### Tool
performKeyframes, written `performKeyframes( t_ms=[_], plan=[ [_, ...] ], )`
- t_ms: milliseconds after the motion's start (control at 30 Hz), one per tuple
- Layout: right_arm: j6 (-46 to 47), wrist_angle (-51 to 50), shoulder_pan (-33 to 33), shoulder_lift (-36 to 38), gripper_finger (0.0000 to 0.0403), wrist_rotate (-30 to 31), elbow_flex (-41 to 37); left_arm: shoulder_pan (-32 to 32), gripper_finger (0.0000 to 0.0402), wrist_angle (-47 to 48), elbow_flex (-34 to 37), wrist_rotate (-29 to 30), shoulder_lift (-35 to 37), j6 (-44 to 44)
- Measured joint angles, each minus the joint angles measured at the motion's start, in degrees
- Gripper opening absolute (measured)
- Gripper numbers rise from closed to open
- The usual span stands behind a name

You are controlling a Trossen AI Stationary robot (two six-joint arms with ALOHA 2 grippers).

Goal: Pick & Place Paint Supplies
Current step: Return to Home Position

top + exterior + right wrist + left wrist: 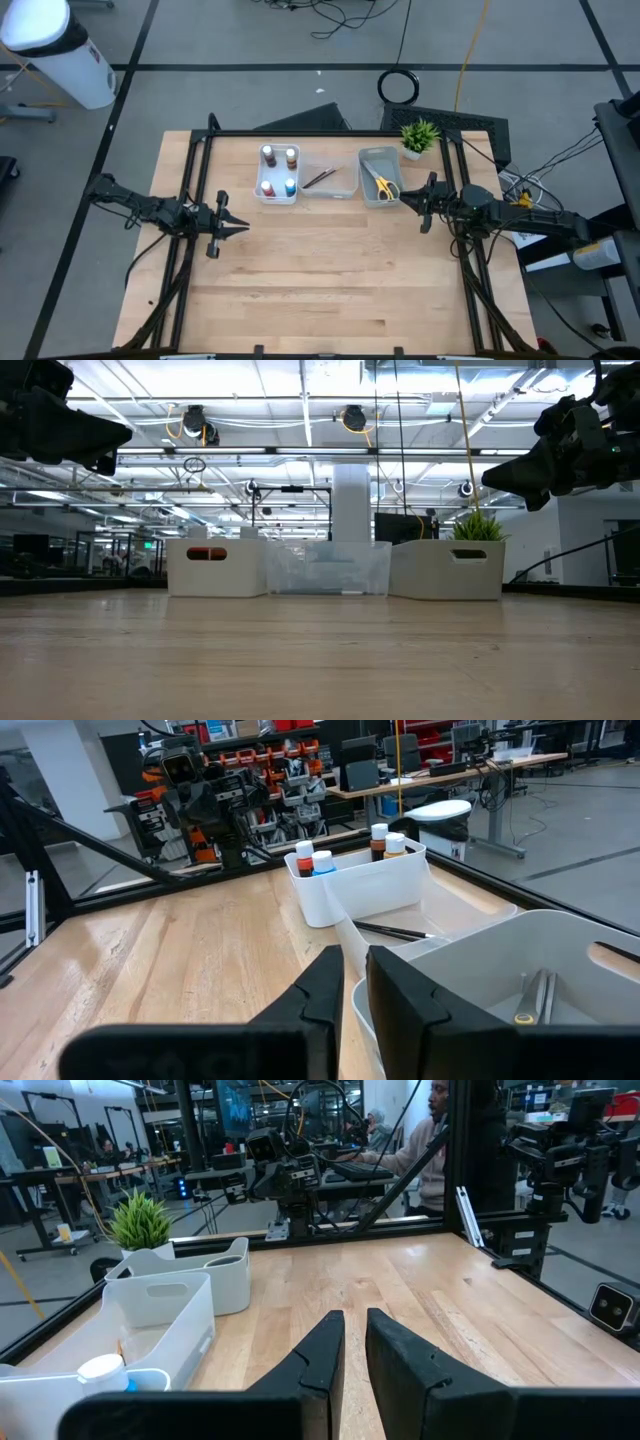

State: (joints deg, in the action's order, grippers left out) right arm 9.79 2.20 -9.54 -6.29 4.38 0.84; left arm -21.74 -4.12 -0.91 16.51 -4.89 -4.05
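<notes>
Four small paint bottles (277, 172) stand upright in a white tray (277, 196); in the right wrist view I see their pale caps (322, 857). Thin dark brushes (318, 178) lie in the clear tray (345, 188). Yellow-handled scissors (384, 186) lie in the grey tray (362, 160). My left gripper (238, 222) hovers slightly open over bare table, near and left of the white tray. My right gripper (415, 197) hovers shut just right of the grey tray, above the tabletop.
A small potted green plant (420, 135) stands behind the grey tray, at the far right corner. The three trays sit side by side along the table's far edge (327, 568). Bare wooden tabletop (330, 270) spreads across the middle and near side. Black frame rails border the table.
</notes>
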Motion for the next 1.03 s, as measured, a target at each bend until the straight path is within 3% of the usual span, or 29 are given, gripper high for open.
performKeyframes(
  t_ms=[1033],
  plan=[
    [0.0,0.0,0.0,0.0,0.0039,0.0,0.0,0.0,0.0051,0.0,0.0,0.0,0.0,0.0]
  ],
)
